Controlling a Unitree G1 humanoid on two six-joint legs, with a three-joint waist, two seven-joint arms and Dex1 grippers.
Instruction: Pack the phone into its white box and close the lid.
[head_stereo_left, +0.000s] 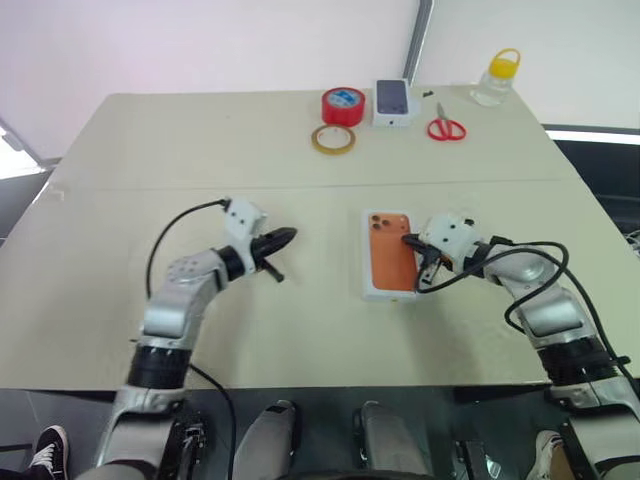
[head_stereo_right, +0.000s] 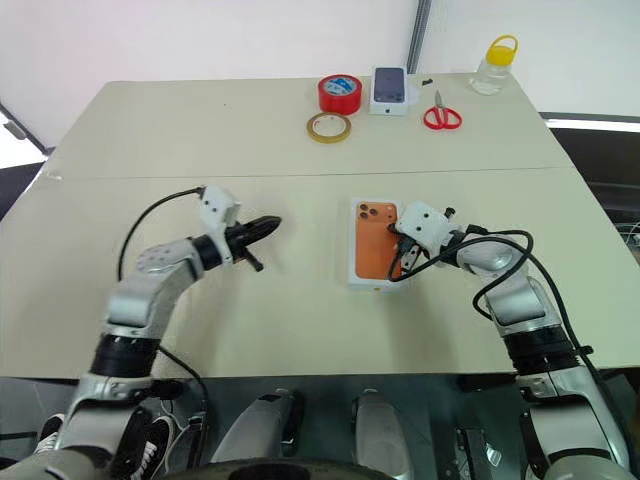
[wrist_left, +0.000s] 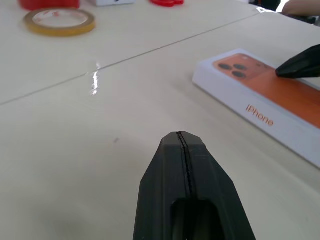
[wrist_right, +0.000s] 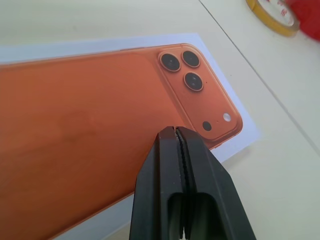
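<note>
Right pincer (head_stereo_left: 408, 240) pressed together over your closed white box (head_stereo_left: 388, 255) | left pincer (head_stereo_left: 286, 238) together, well apart | box's long axis runs away from you.

Bright, even daylight fills the scene — the pale wall behind the table (head_stereo_left: 120, 300) is washed out almost to white. Shadows are soft and short, lying close under the arms. In the left wrist view a small streak of glare sits on the tabletop along its seam, and the roll of tape (wrist_left: 60, 21) at the far side is slightly soft. The near black fingers (wrist_right: 187, 195) are in focus — the table's edges bow a little.
</note>
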